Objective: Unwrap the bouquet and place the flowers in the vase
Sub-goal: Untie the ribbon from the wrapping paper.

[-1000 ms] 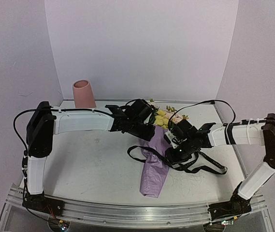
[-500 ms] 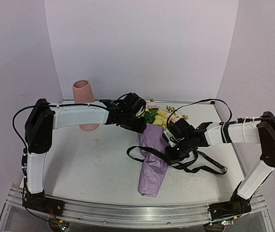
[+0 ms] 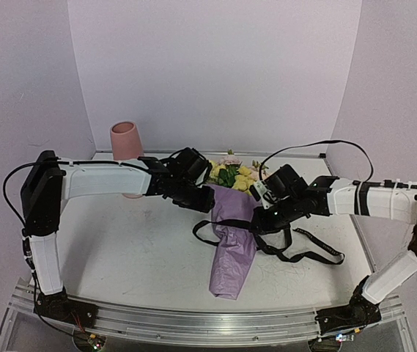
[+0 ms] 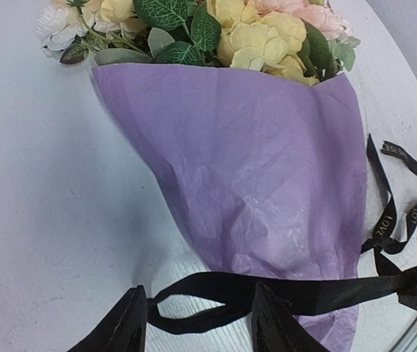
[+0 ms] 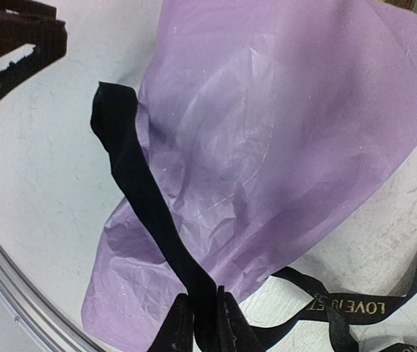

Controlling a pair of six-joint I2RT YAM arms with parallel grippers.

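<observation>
The white table (image 3: 120, 249) has the bouquet (image 3: 231, 242) lying flat mid-table, wrapped in purple paper, wide end toward the back wall; the pink vase (image 3: 124, 138) stands upright at the back left, well apart from it; the flowers (image 3: 231, 174) poke out of the cone's top; a black ribbon (image 5: 146, 205) trails across the paper; the right gripper (image 5: 202, 326) is pinched tight on one strand; the left gripper (image 4: 197, 290) hangs over a ribbon loop, jaws apart, holding nothing.

Now right gripper (image 5: 204, 317) tight on ribbon (image 5: 131, 176)
</observation>
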